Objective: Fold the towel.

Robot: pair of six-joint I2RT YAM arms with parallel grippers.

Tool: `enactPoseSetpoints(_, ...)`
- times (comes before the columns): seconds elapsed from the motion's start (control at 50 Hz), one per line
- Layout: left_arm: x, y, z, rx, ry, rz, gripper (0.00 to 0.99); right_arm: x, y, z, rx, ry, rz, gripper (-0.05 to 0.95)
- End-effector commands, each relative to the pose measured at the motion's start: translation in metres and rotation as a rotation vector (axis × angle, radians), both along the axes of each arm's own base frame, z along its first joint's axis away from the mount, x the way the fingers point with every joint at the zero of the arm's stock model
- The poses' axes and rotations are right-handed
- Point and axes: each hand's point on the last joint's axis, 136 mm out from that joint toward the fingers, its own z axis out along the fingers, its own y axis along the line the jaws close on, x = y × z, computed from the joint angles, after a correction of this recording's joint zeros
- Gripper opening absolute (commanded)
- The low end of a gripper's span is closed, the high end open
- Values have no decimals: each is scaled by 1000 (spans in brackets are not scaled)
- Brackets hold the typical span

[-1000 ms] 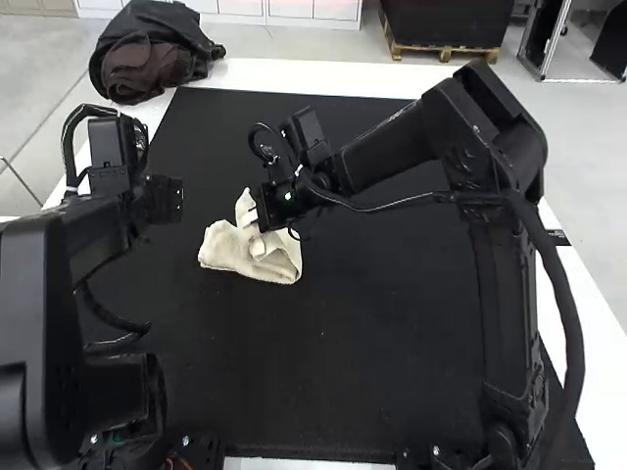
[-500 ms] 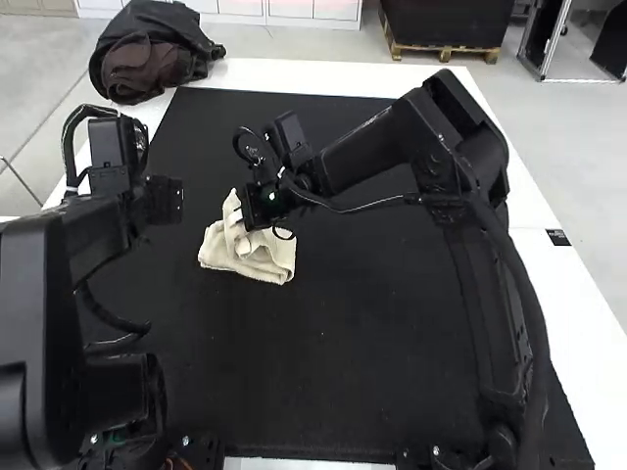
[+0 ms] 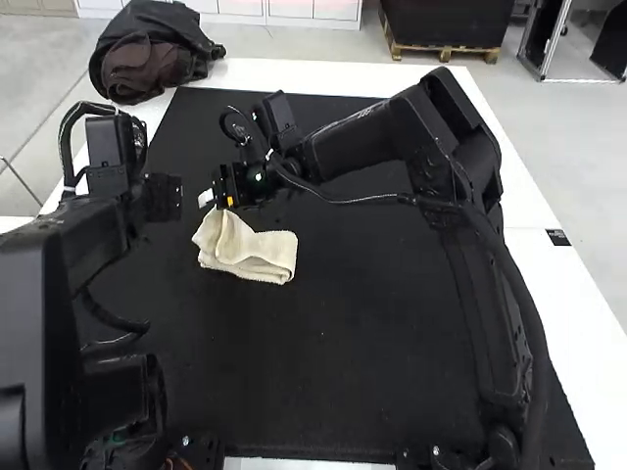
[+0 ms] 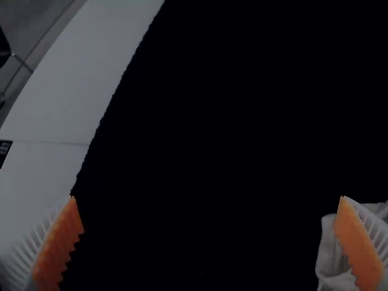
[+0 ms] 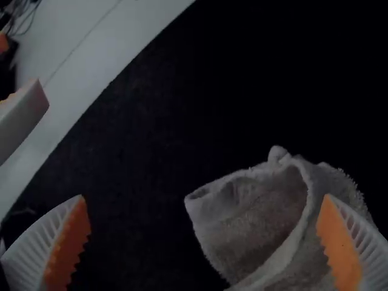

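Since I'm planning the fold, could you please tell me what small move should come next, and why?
Perhaps centre the right hand over the towel before closing, because it is open, yet only one finger appears over the loosely folded cloth.

The cream, folded-over cloth towel (image 3: 263, 257) lies left of centre on the black, rectangular, flat mat (image 3: 343, 343), atop the white, flat tabletop (image 3: 566, 294).
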Motion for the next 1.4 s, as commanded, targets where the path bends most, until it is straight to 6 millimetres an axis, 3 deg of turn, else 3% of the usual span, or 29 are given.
enactPoseSetpoints(0.0,0,2,8,-3,-28,6,970,25,-19,58,73,-80,-56,856)
enactPoseSetpoints(0.12,0,1,8,-2,-28,6,970,36,-38,62,73,-79,-90,856)
enactPoseSetpoints(0.28,0,1,8,-3,-27,5,970,35,-58,52,40,-50,-108,821)
enactPoseSetpoints(0.4,1,1,10,0,-36,5,970,27,-64,39,10,-40,-92,582)
enactPoseSetpoints(0.46,2,2,12,2,-41,6,970,21,-66,29,-9,-27,-77,362)
enactPoseSetpoints(0.48,2,2,12,3,-44,6,970,17,-66,26,-14,-22,-63,221)
enactPoseSetpoints(0.54,3,2,14,4,-49,6,970,13,-68,18,-29,-22,-54,-11)
enactPoseSetpoints(0.92,3,2,15,3,-47,6,970,-8,-64,-11,-61,-13,-10,-23)
enactPoseSetpoints(1.38,4,3,18,7,-61,6,970,-11,-48,-33,-45,-20,8,-23)
